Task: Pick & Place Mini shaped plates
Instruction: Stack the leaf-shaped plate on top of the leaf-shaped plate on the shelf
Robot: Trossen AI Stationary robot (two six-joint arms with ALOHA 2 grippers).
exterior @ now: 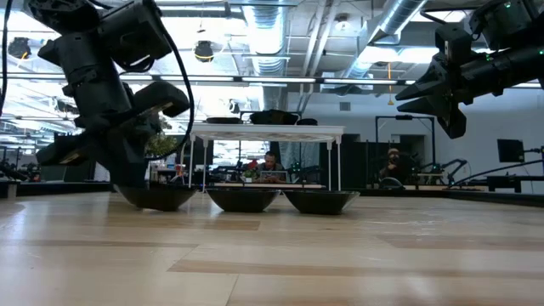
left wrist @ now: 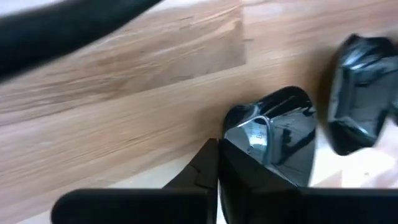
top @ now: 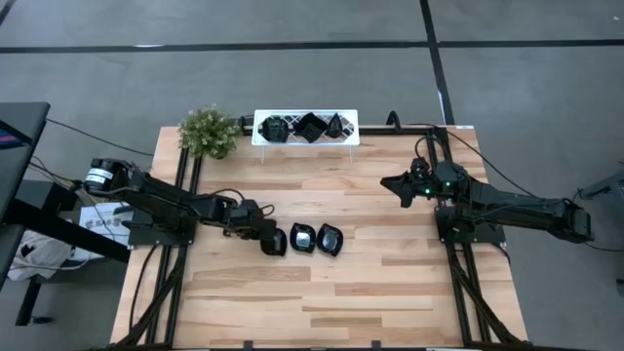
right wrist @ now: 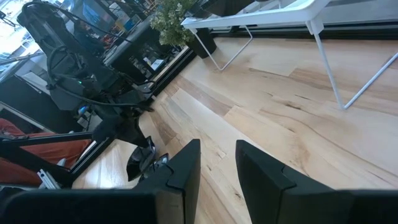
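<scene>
- Your left gripper (top: pixel 267 237) was down at the wooden table (top: pixel 390 292), at the left end of a row of three mini shaped plates.
- Its fingers were closed on the rim of the leftmost plate (top: pixel 273 243); in the left wrist view the dark fingers (left wrist: pixel 208 171) pinched the glossy black edge of that plate (left wrist: pixel 273 140).
- From the low view, that plate (exterior: pixel 157 197) looked to sit on the wood (contact under it was hard to judge).
- The middle plate (top: pixel 303 237) and the right plate (top: pixel 331 239) lay just beside it, each flat on the table and untouched.
- Three more black plates sat on top of the white rack (top: pixel 346 121) at the far edge, next to the green plant (top: pixel 209 132).
- Your right gripper (top: pixel 402 185) hung above the table's right side, well apart from the row, fingers spread and holding nothing.
- People were seated in the room behind the table (low view only).
</scene>
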